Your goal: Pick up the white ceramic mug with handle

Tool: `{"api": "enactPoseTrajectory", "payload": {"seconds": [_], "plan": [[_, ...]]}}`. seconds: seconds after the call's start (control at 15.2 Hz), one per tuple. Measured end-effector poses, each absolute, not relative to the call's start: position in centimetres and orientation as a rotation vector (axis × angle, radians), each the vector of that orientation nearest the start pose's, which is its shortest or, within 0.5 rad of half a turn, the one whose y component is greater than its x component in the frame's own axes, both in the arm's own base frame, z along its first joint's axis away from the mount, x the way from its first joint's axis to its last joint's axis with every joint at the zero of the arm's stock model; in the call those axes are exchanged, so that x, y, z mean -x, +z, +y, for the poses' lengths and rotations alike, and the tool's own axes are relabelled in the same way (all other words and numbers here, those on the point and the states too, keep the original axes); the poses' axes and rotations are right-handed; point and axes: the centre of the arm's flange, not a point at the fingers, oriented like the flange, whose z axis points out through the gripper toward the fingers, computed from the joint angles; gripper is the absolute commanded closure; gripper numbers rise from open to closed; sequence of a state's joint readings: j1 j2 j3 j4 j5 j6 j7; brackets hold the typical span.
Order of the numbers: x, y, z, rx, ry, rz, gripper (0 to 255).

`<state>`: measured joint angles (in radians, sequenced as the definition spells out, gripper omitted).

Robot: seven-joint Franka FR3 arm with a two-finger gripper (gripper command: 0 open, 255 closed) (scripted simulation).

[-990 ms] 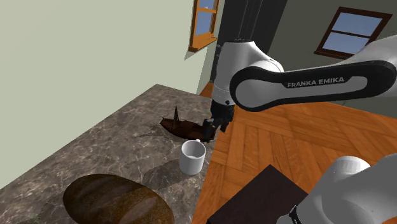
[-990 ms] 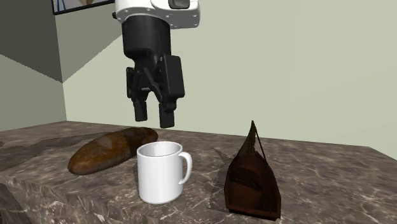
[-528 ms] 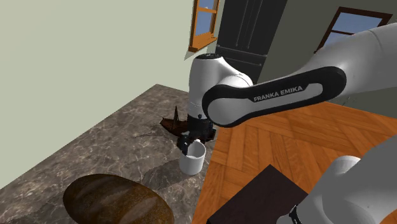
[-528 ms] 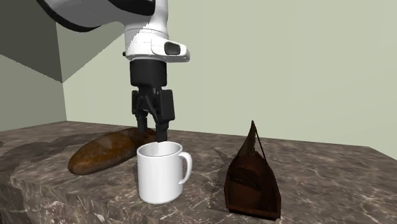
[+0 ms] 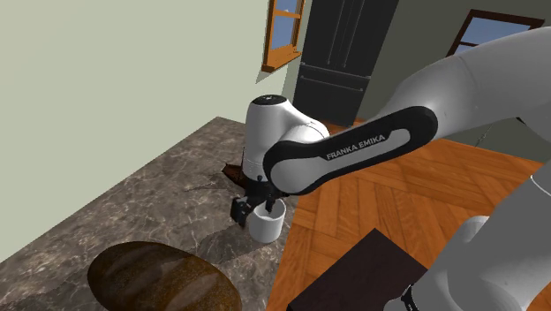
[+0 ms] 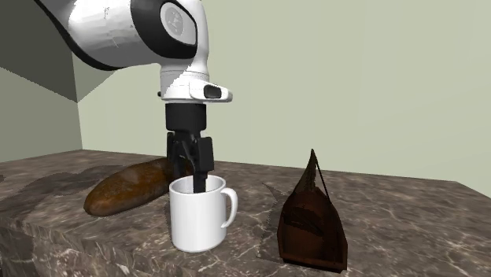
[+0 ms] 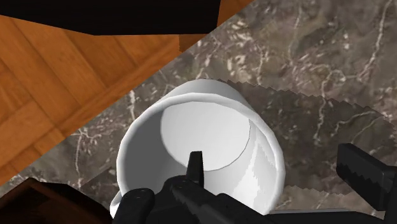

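My gripper (image 6: pixel 187 168) is spread open and points straight down at the mug (image 6: pixel 197 224), grasping nothing. In the wrist view one finger (image 7: pixel 195 167) hangs inside the mug (image 7: pixel 203 127) and the other finger (image 7: pixel 368 179) is outside it over the counter (image 7: pixel 318 57). The mug wall sits between them, well apart from the outer finger. The mug is white and upright, standing on the dark marbled counter (image 6: pixel 409 228), lower centre of the second exterior view, handle (image 6: pixel 230 206) toward that frame's right. A brown loaf (image 6: pixel 130 189) lies behind the mug on the left of that frame, and a dark brown pointed object (image 6: pixel 313 220) stands near it on the right. Neither touches the mug. In the shoulder view the mug (image 5: pixel 267 225) is at lower centre, close to the counter edge beside the wood floor (image 5: pixel 397 203), with my gripper (image 5: pixel 250 210) on its rim. The loaf (image 5: pixel 159 278) is at lower left, and the brown object (image 5: pixel 237 170) sits just above the mug in the frame, partly behind my arm (image 5: pixel 353 146).
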<state>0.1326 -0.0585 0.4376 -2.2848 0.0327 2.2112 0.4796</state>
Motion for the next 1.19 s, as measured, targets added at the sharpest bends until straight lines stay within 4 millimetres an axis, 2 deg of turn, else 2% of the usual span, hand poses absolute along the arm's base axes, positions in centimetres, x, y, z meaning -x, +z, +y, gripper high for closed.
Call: {"api": "enactPoseTrajectory", "payload": {"seconds": [0.13,0.2,0.86,1.19], "plan": [[-42.5,36.4,27.5,3.149,0.029,-0.110,0],[-42.5,36.2,27.5,3.148,0.029,-0.110,255],[-42.5,36.0,27.5,3.148,0.027,-0.110,255],[-42.4,38.0,27.5,3.148,0.028,-0.110,255]]}}
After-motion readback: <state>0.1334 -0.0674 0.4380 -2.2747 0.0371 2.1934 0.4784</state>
